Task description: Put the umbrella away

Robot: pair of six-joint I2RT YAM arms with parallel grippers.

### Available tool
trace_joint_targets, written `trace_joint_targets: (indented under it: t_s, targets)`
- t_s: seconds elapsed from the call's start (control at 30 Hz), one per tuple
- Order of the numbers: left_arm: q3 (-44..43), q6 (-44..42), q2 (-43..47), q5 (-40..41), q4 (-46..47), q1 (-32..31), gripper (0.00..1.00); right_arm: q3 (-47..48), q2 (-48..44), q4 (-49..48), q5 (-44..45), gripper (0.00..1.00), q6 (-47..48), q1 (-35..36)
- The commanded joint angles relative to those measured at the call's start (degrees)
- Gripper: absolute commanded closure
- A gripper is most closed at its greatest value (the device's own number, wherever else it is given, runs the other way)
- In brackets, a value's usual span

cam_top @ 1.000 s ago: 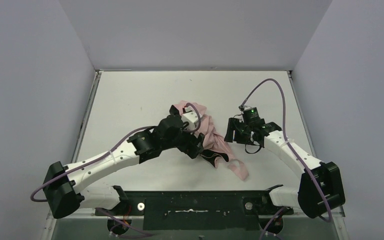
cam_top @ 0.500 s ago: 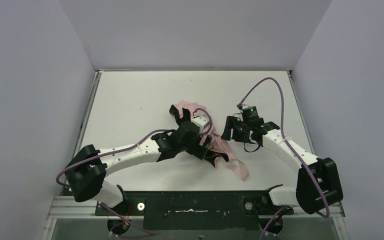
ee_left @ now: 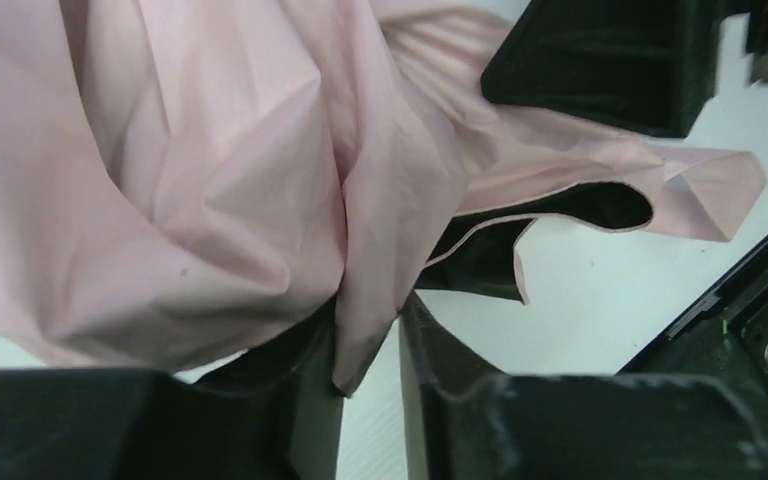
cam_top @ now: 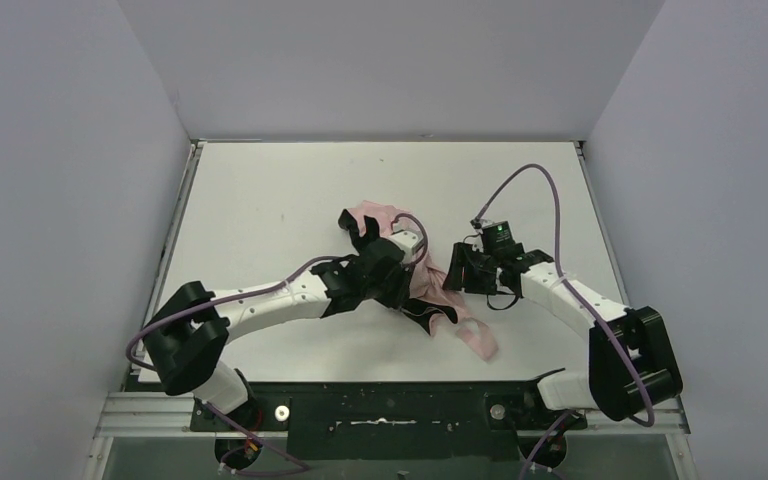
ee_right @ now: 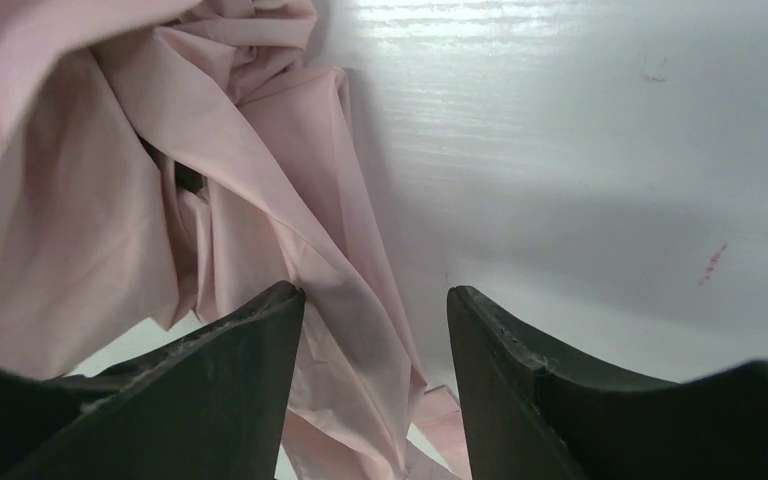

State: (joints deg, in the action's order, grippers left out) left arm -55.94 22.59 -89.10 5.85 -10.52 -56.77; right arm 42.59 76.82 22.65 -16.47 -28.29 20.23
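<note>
The umbrella (cam_top: 430, 278) lies crumpled in the middle of the white table (cam_top: 260, 200), a heap of pale pink fabric with dark parts showing at its near edge. A pink strap (cam_top: 478, 340) trails toward the front. My left gripper (cam_top: 408, 292) is at the heap's left side, and in the left wrist view its jaws (ee_left: 370, 325) stand narrow and pinch a hanging fold of the umbrella's fabric (ee_left: 210, 180). My right gripper (cam_top: 456, 274) is at the heap's right edge. Its jaws (ee_right: 375, 292) are open, with a loose fold of the fabric (ee_right: 110, 180) between them, unclamped.
Grey walls enclose the table on three sides. A black rail (cam_top: 390, 410) with the arm bases runs along the near edge. Purple cables (cam_top: 530, 180) loop over both arms. The right gripper's black body (ee_left: 600, 60) shows in the left wrist view.
The left arm stretched forward and lower onto the umbrella, and its jaws went from wide open to closed on a fold. The right gripper stayed roughly in place and narrowed slightly.
</note>
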Motion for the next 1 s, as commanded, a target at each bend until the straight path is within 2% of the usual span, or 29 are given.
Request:
trace_joint_targets:
  t_s: [0.0, 0.13, 0.3, 0.53, 0.83, 0.97]
  targets:
    - [-6.3, 1.05, -0.06, -5.66, 2.32, 4.22, 0.86, -1.0, 0.9, -3.71, -0.71, 0.47, -0.52, -0.43]
    - [-8.96, 1.0, 1.59, -9.76, 2.13, 7.52, 1.0, -1.77, 1.69, -4.34, -0.36, 0.53, -0.61, -0.37]
    - [-11.6, 0.44, 3.51, -11.93, 3.96, 9.72, 1.0, -2.2, 2.84, -4.86, 0.01, 0.6, -0.29, -0.39]
    - [-13.98, 1.69, 4.19, -12.47, 7.62, 12.47, 1.0, -2.67, 3.12, -4.66, 1.59, 0.62, 0.2, -0.4]
    - [-21.94, 0.69, -1.42, -5.01, 7.82, 14.27, 1.0, -2.84, 0.86, -4.49, 0.22, 0.48, 1.51, -0.37]
    - [-26.12, -0.22, -5.13, -4.81, 6.45, 15.07, 1.0, -2.61, -2.1, -3.09, -1.11, 0.42, 2.17, -0.37]
